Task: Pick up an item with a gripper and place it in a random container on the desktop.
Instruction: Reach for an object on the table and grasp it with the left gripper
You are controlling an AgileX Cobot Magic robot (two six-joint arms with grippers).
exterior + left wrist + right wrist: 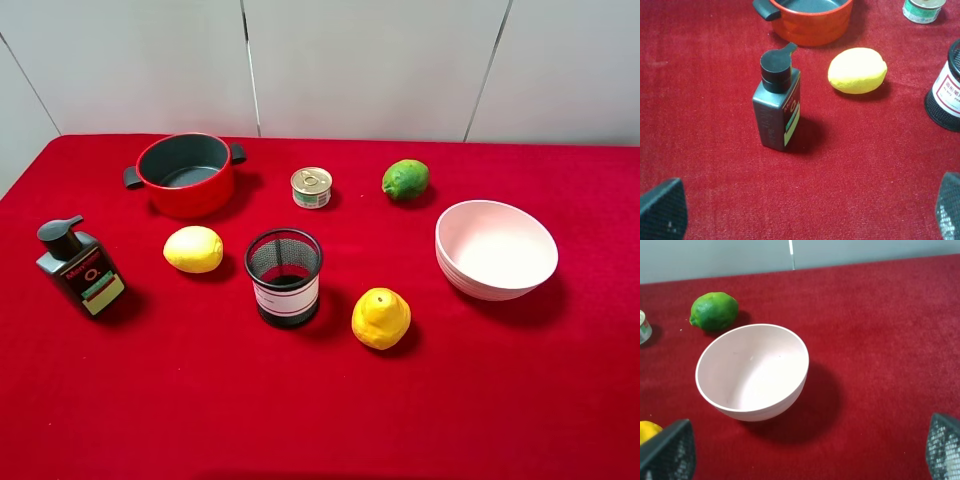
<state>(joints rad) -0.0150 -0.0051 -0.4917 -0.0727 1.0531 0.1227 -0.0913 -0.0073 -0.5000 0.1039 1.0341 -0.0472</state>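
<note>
The pump bottle (80, 268) is seen ungrasped at nine o'clock, the red pot (187, 175) unfilled at eleven; left gripper (805, 212) and right gripper (805, 450) are spread wide, empty.

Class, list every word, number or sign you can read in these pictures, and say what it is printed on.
"O": large letter on the label of the pump bottle; the word beside it is too blurred.
White label of the mesh cup: red print, too small to read.
Label of the tin can: print unreadable.
No other text shows.
</note>
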